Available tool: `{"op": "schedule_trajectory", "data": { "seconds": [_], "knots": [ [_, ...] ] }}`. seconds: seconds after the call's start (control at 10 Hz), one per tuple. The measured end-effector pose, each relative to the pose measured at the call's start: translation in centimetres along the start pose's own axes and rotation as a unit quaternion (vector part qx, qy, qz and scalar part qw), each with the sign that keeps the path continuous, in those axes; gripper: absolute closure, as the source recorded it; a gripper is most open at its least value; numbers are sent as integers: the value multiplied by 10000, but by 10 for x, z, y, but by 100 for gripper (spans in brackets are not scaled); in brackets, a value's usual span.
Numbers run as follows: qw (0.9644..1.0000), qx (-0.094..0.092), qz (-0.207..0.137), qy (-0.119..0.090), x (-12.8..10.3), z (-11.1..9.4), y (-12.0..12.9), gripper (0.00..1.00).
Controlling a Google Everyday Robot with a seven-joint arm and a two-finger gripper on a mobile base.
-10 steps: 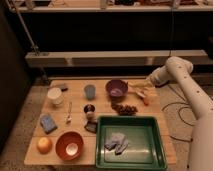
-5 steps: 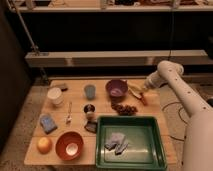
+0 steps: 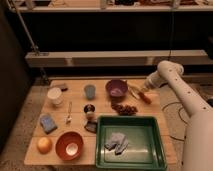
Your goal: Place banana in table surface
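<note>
Banana, slim, pale yellow, lies on table surface beside tool, fingers together.

Gripper over banana, right of bowl.

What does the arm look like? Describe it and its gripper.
The arm is white and smooth, built of rounded tubular links with a bulbous joint near the top. It enters from the right and narrows to a darker wrist. The gripper is small and dark grey, over the table's right edge beside the purple bowl. Small dark markings show along the links.
</note>
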Motion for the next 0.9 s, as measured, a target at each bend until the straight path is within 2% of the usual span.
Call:
{"op": "schedule_trajectory", "data": {
  "seconds": [0.7,0.9],
  "knots": [
    [10000,0,1,0,0,0,0,96],
    [10000,-1,1,0,0,0,0,100]
  ]
}}
